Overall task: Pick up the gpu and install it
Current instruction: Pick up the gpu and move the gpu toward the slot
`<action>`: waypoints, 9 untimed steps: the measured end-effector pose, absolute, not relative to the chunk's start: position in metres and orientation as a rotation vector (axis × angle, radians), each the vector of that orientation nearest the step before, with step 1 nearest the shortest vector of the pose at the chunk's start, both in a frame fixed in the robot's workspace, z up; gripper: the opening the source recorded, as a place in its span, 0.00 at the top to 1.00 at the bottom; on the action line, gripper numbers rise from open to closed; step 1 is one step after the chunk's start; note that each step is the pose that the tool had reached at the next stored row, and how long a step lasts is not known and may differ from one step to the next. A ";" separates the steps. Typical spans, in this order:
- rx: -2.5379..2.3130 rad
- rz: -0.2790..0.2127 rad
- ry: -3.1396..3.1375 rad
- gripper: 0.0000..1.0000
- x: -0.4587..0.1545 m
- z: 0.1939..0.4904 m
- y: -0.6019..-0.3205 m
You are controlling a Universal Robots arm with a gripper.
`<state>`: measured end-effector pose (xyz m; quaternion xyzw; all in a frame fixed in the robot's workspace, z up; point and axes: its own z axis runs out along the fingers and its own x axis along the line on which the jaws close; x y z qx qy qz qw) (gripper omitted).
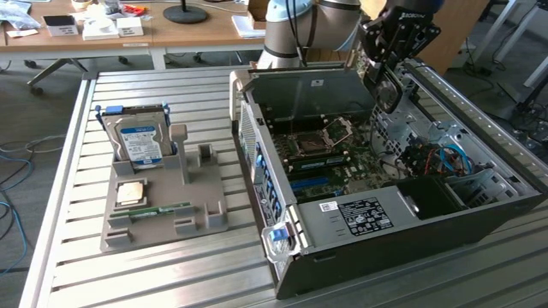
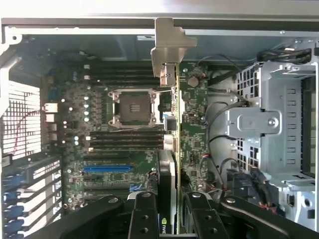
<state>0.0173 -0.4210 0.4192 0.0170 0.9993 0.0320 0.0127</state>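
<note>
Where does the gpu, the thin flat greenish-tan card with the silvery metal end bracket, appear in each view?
Exterior view: the gpu hangs in the black gripper above the open dark computer case, toward the exterior view's right.
Wrist view: the gpu is seen edge-on between the gripper fingers, with its bracket end farthest from them.
Shared landmark: the square silver CPU socket.

The gpu (image 2: 168, 174) has a silvery matt metal bracket (image 2: 167, 47); the table (image 1: 154, 276) is ribbed bare metal.
</note>
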 end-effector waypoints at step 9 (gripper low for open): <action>0.053 0.100 3.114 0.73 0.023 0.419 -0.421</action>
